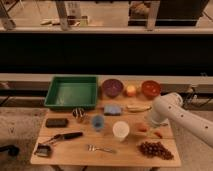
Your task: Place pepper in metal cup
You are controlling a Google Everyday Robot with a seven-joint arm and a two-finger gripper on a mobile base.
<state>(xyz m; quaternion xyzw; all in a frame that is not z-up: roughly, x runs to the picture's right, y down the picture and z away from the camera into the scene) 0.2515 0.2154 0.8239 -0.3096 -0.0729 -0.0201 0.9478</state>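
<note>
One pepper (142, 128) lies roughly left-right beneath the end effector (150, 123).

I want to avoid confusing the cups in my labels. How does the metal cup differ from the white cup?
The metal cup is dark and shiny; the white cup is plain and pale. The metal cup is smaller than the white cup. The metal cup stands by the green tray's front; the white cup stands nearer the table's front edge. Both stand upright. The tool is just right of the white cup.
</note>
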